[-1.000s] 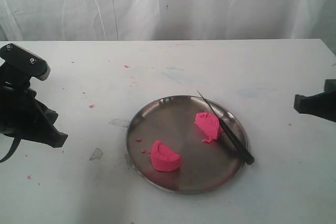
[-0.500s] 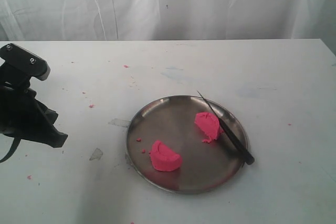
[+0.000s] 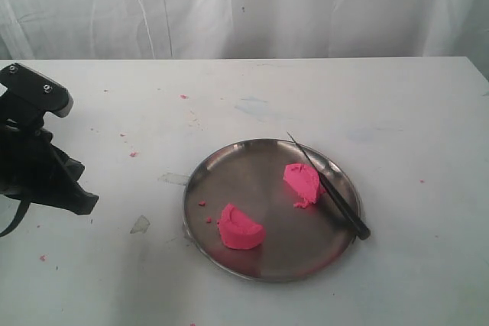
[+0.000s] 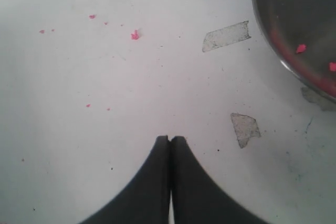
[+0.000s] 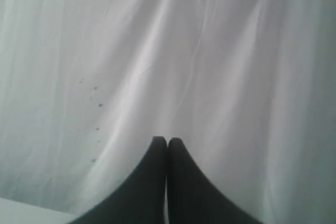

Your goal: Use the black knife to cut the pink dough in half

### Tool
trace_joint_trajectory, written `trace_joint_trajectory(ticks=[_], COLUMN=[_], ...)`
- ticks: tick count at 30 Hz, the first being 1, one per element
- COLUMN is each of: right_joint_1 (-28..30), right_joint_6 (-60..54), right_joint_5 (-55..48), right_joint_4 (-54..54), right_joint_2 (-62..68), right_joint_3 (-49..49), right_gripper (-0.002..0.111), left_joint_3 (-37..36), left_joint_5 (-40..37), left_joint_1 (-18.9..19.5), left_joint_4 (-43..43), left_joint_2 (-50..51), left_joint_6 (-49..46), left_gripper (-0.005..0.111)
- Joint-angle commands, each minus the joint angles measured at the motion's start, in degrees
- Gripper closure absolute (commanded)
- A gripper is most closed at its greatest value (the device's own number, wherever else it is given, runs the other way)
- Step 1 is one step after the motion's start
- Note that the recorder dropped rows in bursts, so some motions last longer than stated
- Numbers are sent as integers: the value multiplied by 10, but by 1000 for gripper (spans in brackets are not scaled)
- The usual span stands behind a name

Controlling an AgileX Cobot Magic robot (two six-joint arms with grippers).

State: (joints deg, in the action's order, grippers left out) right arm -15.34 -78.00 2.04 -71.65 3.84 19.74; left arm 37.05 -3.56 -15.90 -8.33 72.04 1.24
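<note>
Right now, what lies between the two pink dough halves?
Only bare steel plate separates the nearer dough half from the farther dough half, seen in the exterior view.

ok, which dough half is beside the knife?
The right-hand half, lying right beside the black knife. The other half sits apart, toward the steel plate's front left.

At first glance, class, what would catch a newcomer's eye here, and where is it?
The pink dough lies cut in two on the steel plate: one lump at front left, the other lump right of centre. The black knife rests beside that lump, its handle over the plate's right rim.
</note>
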Motion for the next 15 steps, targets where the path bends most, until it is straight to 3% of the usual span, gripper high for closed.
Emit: trace_joint_trajectory(ticks=[1, 3, 7, 12, 15], right_joint_1=[7, 8, 13, 44, 87], right_joint_6=[320, 538, 642, 566, 627], right_joint_5=[116, 236, 355, 135, 30], right_joint_4=[379, 584, 583, 539, 645], right_joint_2=[-38, -38, -38, -38, -38], right_joint_3=[-69, -120, -197, -197, -197], right_gripper=[108, 108, 108, 108, 108], left_joint_3=[-4, -4, -4, -4, -4], left_joint_5=[-4, -5, -2, 1, 7], left_joint_1=[-2, -2, -2, -2, -2], left_joint_4=[6, 6, 6, 6, 6], left_joint_2=[-6, -6, -6, -6, -6], left_joint_6=[3, 3, 3, 3, 3], left_gripper=[107, 107, 107, 107, 107])
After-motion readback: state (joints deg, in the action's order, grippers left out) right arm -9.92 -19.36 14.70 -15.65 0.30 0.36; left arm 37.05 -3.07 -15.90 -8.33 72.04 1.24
